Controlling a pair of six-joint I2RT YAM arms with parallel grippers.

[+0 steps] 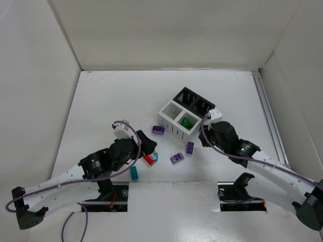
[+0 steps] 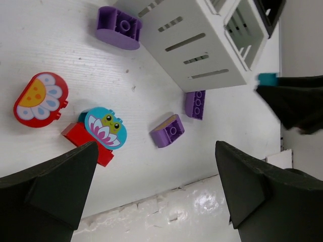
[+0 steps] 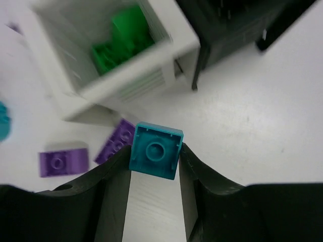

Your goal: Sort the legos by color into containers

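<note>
My right gripper (image 3: 155,157) is shut on a teal brick (image 3: 155,151) and holds it above the table, just in front of the bin block (image 1: 177,132). The near white bin (image 3: 151,70) holds green bricks (image 3: 121,38); a black bin (image 3: 227,25) stands behind it. My left gripper (image 2: 156,169) is open and empty above loose pieces: a red flower piece (image 2: 39,99), a teal frog piece (image 2: 106,127) on a red brick (image 2: 93,145), and purple bricks (image 2: 167,131) (image 2: 195,104) (image 2: 119,27). In the top view the left gripper (image 1: 148,146) is left of the bins and the right gripper (image 1: 206,127) is to their right.
Another teal brick (image 1: 135,173) lies near the left arm. Purple bricks (image 1: 158,130) (image 1: 190,147) (image 1: 177,158) lie in front of the bins. White walls enclose the table on three sides. A rail (image 1: 267,116) runs along the right edge.
</note>
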